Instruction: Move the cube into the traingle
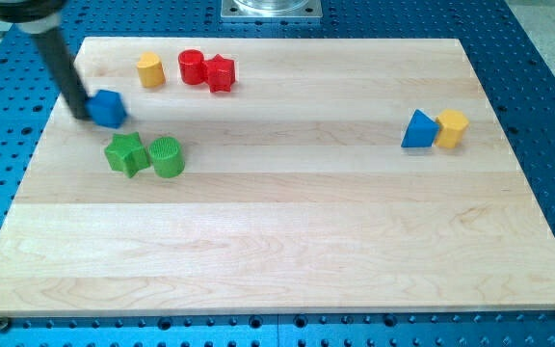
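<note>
A blue cube sits near the board's upper left. My tip is at the cube's left side and looks to touch it. The rod slants up to the view's top left corner. A blue triangle lies far off at the view's right, with a yellow block pressed against its right side.
A green star and a green cylinder lie just below the cube. A yellow block, a red cylinder and a red star sit near the top edge of the wooden board.
</note>
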### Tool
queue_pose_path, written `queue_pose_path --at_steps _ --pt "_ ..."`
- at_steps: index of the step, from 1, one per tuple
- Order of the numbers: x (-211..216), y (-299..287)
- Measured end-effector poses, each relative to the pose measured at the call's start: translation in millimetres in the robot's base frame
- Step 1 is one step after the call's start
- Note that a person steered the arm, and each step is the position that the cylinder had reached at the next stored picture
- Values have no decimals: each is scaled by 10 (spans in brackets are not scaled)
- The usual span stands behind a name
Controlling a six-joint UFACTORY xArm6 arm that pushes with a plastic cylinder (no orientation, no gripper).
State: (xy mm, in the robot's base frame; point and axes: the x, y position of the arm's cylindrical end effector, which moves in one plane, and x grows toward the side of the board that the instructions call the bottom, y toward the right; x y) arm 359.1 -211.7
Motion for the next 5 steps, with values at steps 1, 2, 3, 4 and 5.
queue_pose_path --at_steps 1,2,3,4,5 --pt "265 1369" --pt "460 2511" --pt "279 2010" --pt "146 1598" --pt "-56 1531"
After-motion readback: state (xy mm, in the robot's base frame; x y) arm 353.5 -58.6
